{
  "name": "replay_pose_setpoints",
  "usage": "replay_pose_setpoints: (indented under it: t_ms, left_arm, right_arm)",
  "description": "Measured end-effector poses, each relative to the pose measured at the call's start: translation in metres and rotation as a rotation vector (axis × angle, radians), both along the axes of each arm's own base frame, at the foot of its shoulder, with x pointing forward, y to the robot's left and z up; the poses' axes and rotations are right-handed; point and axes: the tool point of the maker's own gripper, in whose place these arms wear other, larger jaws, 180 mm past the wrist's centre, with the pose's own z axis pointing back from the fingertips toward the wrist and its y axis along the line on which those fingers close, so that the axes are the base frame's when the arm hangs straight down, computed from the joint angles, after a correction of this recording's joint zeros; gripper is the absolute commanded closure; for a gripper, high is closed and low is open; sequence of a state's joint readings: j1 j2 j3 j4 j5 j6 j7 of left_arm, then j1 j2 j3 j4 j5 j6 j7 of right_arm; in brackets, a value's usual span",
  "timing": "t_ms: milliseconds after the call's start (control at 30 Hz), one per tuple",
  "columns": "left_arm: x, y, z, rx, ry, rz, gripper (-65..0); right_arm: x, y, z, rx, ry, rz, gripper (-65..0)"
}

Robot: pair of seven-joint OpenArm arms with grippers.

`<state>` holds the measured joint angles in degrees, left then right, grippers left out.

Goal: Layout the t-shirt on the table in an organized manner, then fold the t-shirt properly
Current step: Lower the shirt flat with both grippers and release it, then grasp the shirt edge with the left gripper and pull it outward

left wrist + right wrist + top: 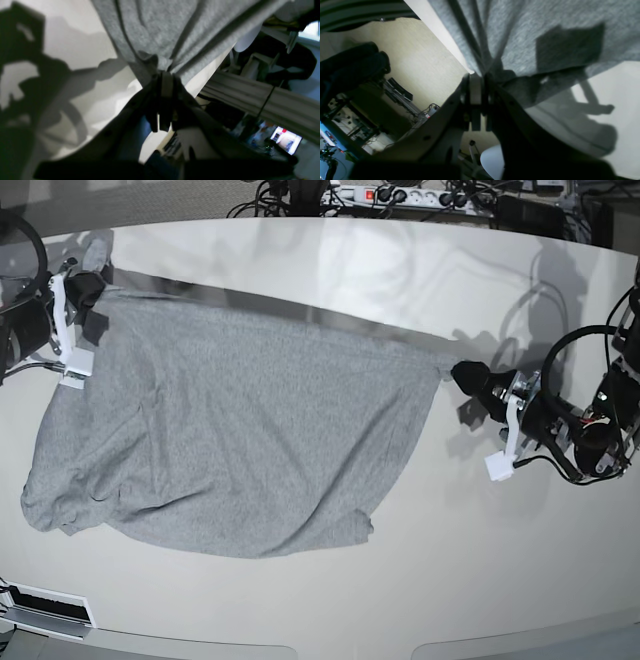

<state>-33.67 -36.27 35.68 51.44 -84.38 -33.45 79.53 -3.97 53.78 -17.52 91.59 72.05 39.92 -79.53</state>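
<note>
The t-shirt (220,440) lies spread but rumpled across the worktop (420,580), its near hem bunched. Our left end effector (165,75) and right end effector (476,76) each pinch a far corner. We judge layout unfinished and folding not yet begun.

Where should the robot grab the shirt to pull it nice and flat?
Probably the bunched bottom edge of the t-shirt nearest the camera in the base view. The far corners are already pinched by the left pincer and right pincer, so that edge is stretched out. The near hem lies rumpled on the table; come in low from that side.
</note>
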Motion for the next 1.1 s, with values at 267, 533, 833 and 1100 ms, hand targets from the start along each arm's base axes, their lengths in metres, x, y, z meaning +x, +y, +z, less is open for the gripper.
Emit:
replay_pose_setpoints:
  t_ms: [267,533,833,1100]
  left_arm:
    - [0.003,-0.025,0.019,-0.030,-0.072,-0.100,-30.7]
    - [0.013,-0.044,0.044,-0.118,-0.218,-0.209,-3.9]
    - [0.051,-0.082,0.078,-0.275,-0.353,-0.118,0.0]
    - [0.121,-0.068,0.067,-0.065,-0.572,0.145,-7.8]
  right_arm:
    - [-0.002,0.015,0.008,0.089,0.024,-0.024,-25.7]
    - [0.012,0.024,0.019,0.138,0.016,-0.076,-17.9]
    - [0.026,0.026,0.032,0.170,-0.025,-0.067,-4.4]
    - [0.027,0.018,0.034,0.144,-0.029,-0.066,-4.7]
